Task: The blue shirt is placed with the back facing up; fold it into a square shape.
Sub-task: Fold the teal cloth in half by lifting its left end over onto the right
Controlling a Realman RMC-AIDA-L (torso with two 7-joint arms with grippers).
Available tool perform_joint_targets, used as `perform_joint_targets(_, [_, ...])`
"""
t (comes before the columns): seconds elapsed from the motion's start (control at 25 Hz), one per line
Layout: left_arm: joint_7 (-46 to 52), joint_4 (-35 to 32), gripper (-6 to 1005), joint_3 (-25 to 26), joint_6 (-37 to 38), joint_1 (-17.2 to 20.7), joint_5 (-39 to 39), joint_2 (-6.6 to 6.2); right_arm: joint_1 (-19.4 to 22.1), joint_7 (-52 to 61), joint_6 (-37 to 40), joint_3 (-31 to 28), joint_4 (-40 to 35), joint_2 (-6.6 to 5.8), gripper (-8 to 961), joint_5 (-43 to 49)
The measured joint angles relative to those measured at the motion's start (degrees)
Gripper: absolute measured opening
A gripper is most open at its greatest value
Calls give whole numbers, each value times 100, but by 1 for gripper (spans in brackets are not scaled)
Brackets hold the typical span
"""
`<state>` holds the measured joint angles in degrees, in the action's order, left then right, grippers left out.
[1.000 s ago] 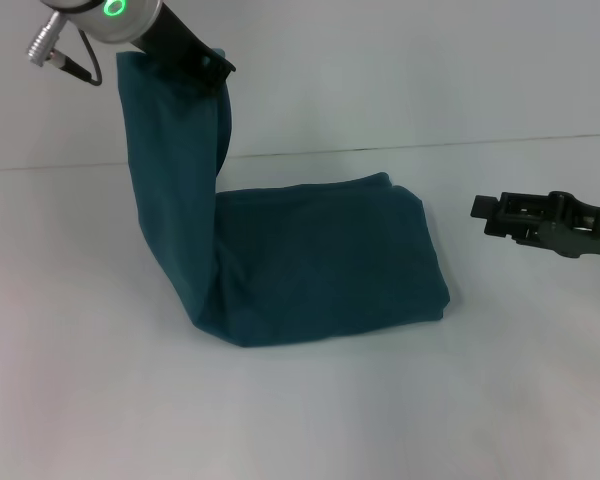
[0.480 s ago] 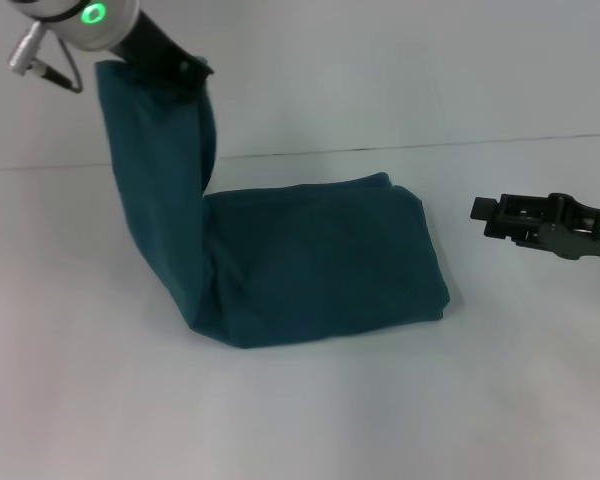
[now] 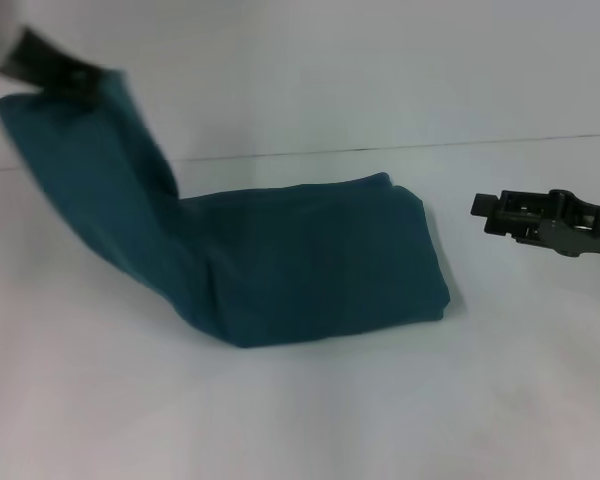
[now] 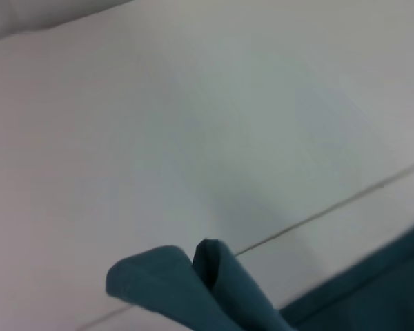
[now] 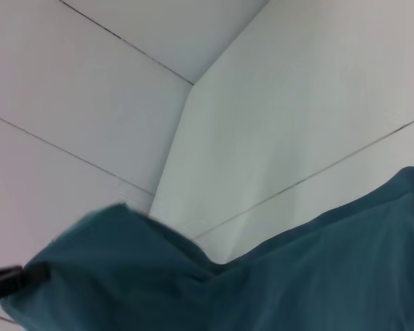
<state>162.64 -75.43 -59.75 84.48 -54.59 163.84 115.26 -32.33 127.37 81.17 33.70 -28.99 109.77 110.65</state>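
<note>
- The blue shirt (image 3: 310, 260) is lying folded on the white table (image 3: 310, 410), showing plain cloth with no readable lettering.
- The right gripper (image 3: 495, 213) is hovering level just beside the shirt's right edge, apart from it; its finger state cannot be told.
- The left gripper (image 3: 65, 75) is pinching one shirt end, holding it raised at far left.

head view: high, frontal, angled down over the table (image 3: 310, 410), far enough to take in the whole blue shirt (image 3: 310, 260). left wrist view: close, low, facing the rear wall across a lifted shirt fold (image 4: 193, 289). right wrist view: low, near, facing leftward across the shirt. shared by all: shirt, table, wall.
</note>
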Motion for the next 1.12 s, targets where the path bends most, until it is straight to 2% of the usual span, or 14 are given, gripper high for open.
perform_joint_targets(0.2, [23, 169, 33, 965, -8, 472, -5, -79, -3, 19, -42, -7, 3, 0, 566, 0])
perform_joint_targets(0.36, [78, 877, 33, 1623, -71, 740, -8, -199, -16, 25, -53, -7, 7, 0, 567, 0])
perform_joint_targets(0.48, [116, 1645, 33, 1860, -329, 908, -8, -317, -32, 32, -57, -3, 8, 0, 567, 0])
perform_joint_targets(0.6, [209, 2211, 32, 1890, -620, 1019, -8, -441, -45, 38, -58, 5, 8, 0, 567, 1])
perform_joint_targets(0.68, [231, 2395, 32, 1904, -720, 1084, -9, -472, -49, 40, -57, 9, 8, 0, 567, 1])
perform_joint_targets(0.92, [210, 2632, 32, 1907, -861, 1163, -10, -516, -76, 42, -57, 30, 8, -5, 567, 1])
perform_joint_targets(1.12, [51, 2609, 33, 1846, -943, 1163, -27, -474, -79, 43, -51, 37, 8, -8, 567, 1])
